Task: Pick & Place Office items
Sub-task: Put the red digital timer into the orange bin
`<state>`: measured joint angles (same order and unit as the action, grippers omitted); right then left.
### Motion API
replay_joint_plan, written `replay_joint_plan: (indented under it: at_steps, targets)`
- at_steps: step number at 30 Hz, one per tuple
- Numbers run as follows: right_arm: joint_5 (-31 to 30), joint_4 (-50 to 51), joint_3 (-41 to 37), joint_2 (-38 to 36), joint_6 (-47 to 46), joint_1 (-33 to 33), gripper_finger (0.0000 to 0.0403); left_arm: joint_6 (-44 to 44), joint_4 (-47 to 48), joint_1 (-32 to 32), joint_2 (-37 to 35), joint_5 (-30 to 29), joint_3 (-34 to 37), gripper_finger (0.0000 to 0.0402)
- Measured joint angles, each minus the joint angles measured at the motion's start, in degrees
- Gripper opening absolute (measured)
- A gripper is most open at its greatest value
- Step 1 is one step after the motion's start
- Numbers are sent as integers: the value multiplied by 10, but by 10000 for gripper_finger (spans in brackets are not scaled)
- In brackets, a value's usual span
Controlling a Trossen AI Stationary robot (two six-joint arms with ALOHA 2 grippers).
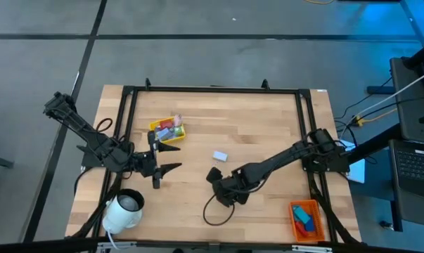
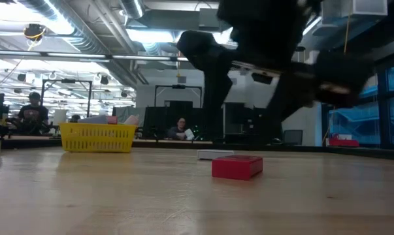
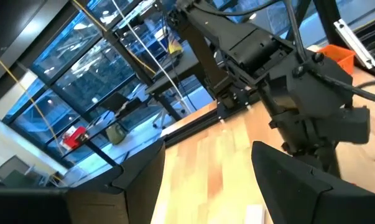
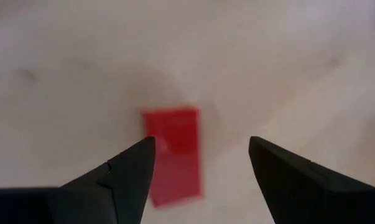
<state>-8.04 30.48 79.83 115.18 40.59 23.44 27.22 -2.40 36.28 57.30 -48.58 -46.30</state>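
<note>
A flat red piece (image 4: 172, 155) lies on the wooden table; it also shows in the low view (image 2: 236, 166). My right gripper (image 4: 201, 142) is open just above it, pointing down, one finger on either side, touching nothing. In the high view the right gripper (image 1: 224, 188) hides the red piece. A light blue piece (image 1: 220, 155) lies flat on the table a little beyond it. My left gripper (image 1: 174, 158) is open and empty, held level near the table's left side, pointing toward the right arm; it also shows in its own wrist view (image 3: 206, 186).
A yellow ribbed tray (image 1: 167, 131) with several small pieces stands at the back left. An orange tray (image 1: 304, 219) with blue pieces stands at the near right corner. A white open container stands near left. A dark cable loop (image 1: 215, 211) lies near the right gripper.
</note>
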Motion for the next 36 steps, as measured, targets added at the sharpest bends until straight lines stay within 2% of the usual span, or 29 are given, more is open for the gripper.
replay_joint_plan:
  at_steps: [15,26,36]
  targets:
    - [116,9,0,0,-84,-22,264,0,-4,10,0,-4,0,237]
    - [141,12,1,37,-14,-36,264,1,-5,9,0,-4,0,237]
    - [147,2,-10,36,-20,-67,257,-1,-5,9,0,2,0,237]
